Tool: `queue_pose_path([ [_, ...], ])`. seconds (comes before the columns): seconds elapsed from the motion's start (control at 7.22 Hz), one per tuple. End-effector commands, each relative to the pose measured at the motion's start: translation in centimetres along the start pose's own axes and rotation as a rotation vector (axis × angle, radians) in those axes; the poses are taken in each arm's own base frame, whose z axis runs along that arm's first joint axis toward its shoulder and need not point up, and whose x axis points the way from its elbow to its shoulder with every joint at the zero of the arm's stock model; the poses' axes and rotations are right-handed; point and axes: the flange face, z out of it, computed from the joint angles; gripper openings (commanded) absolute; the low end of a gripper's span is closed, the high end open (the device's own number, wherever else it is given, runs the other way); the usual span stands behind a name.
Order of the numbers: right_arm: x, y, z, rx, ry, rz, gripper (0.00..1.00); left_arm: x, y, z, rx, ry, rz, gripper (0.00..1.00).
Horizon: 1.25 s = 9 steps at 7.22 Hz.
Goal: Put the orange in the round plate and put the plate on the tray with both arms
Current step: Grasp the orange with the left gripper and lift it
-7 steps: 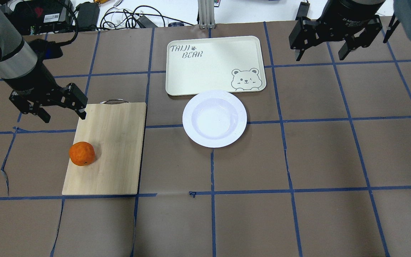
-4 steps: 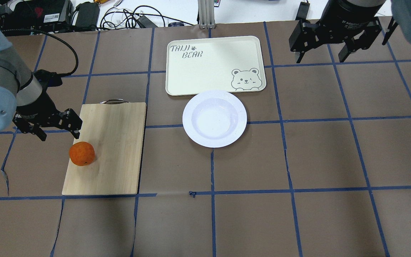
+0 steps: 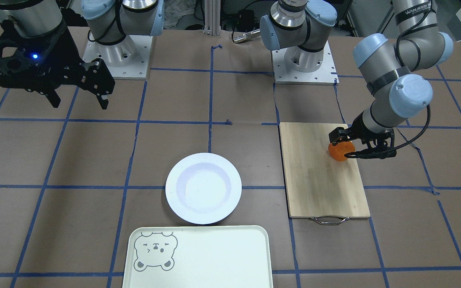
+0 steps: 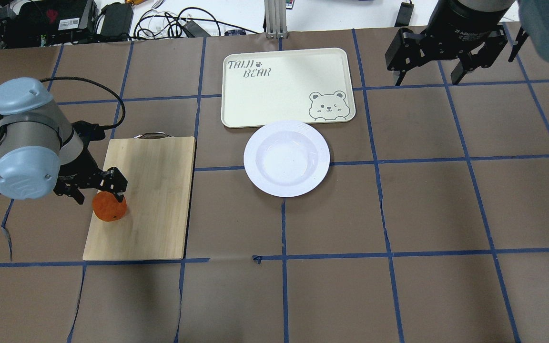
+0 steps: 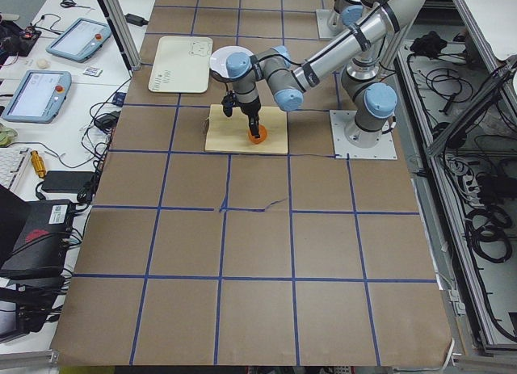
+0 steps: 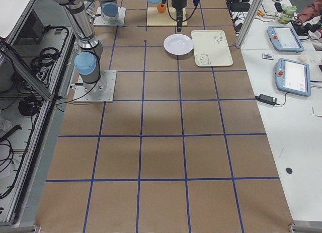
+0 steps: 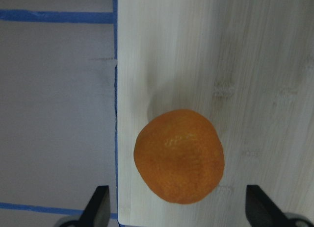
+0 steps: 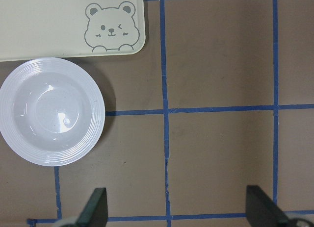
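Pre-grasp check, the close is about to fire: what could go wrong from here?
1. The orange sits near the cutting board edge, and the open left hand straddles it. An uneven close could nudge it so it rolls off onto the table.
2. The round plate looks glossy and low-rimmed and lies right against the tray. A rim pinch may slip or shove the tray.
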Motion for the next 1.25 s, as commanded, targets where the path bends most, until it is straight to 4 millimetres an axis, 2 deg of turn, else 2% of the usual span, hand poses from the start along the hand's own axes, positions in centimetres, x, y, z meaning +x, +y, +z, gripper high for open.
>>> queue_pose_path([
  [0.0, 0.1, -0.1, 0.3, -0.002, 0.0, 0.003, 1.0, 0.0, -0.4, 1.5, -0.004, 0.004, 0.02, 0.64],
  [0.14, 0.3, -0.2, 0.2, 0.002, 0.002, 0.004, 1.0, -0.1, -0.5, 1.2, 0.004, 0.002, 0.038, 0.36],
  [0.28, 0.4, -0.2, 0.2, 0.002, 0.002, 0.0, 1.0, -0.2, -0.6, 1.0, 0.009, 0.001, 0.034, 0.16],
  [0.42, 0.5, -0.2, 0.3, -0.003, 0.002, 0.004, 1.0, -0.1, -0.8, 0.0, 0.033, -0.001, 0.017, 0.12],
  [0.55, 0.7, -0.3, 0.2, 0.0, 0.002, 0.01, 1.0, 1.2, -1.8, -2.1, 0.077, 0.044, -0.037, 0.12],
  [0.69, 1.1, -0.4, 0.3, -0.001, 0.003, 0.012, 1.0, 3.3, -2.6, -4.1, 0.07, 0.124, -0.13, 0.12],
  [0.83, 1.1, -0.4, 0.3, -0.001, 0.002, 0.018, 1.0, 7.3, -3.1, -6.2, 0.089, 0.166, -0.166, 0.12],
  [1.11, 1.1, -0.4, 0.3, 0.0, 0.002, 0.009, 1.0, 18.5, -2.0, -8.2, 0.078, 0.273, -0.322, 0.1],
])
